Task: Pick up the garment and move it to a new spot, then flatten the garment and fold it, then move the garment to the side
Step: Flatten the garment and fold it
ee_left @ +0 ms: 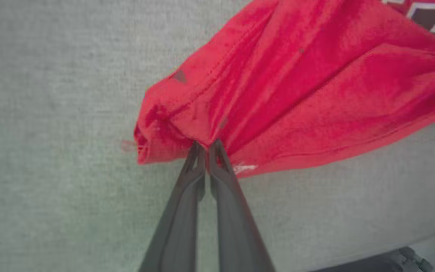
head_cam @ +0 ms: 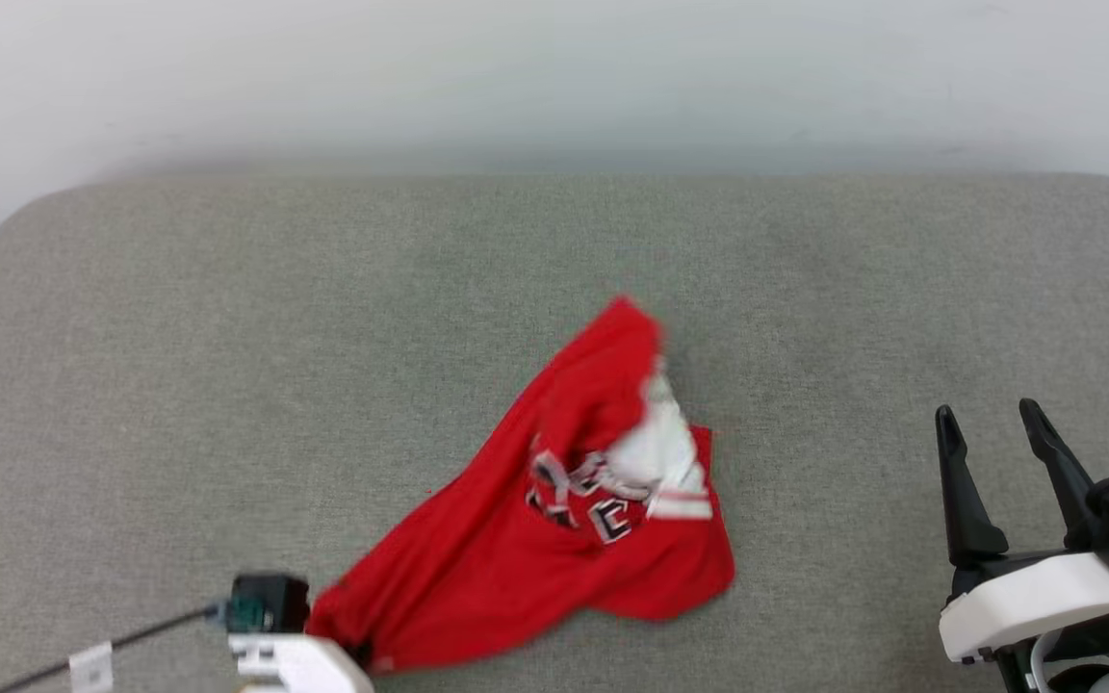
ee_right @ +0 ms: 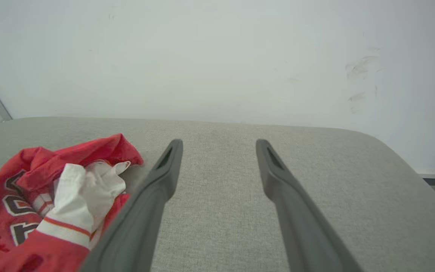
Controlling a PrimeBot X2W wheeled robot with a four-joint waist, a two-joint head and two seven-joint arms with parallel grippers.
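Here, the garment (head_cam: 554, 520) is lying crumpled on the grey padded surface (head_cam: 179, 337), about midway across it and toward the near edge in the head view. It is running in a slanted band from a red peak at its far end down to the near left, where the left gripper (ee_left: 206, 145) is pinching it. In the left wrist view the two dark fingers are pressing together tip to tip on a gathered bit of red cloth, and deep folds are fanning out from that point. A hemmed edge is curling just to the left of the tips. In the head view the left arm's white wrist (head_cam: 295, 664) is sitting at the bottom edge, right against the garment's near corner.

A patch of white lining (head_cam: 656, 448) is showing on the garment's right side, with striped trim (head_cam: 684, 502) below it. Black characters outlined in white (head_cam: 579, 500) are creasing across the middle, too folded to read.

The right gripper (head_cam: 988, 419) is standing wide open at the lower right, holding nothing, well apart from the garment. In the right wrist view its fingers (ee_right: 164, 177) are pointing over bare grey surface toward the white wall (ee_right: 217, 56), with the garment off to their left.
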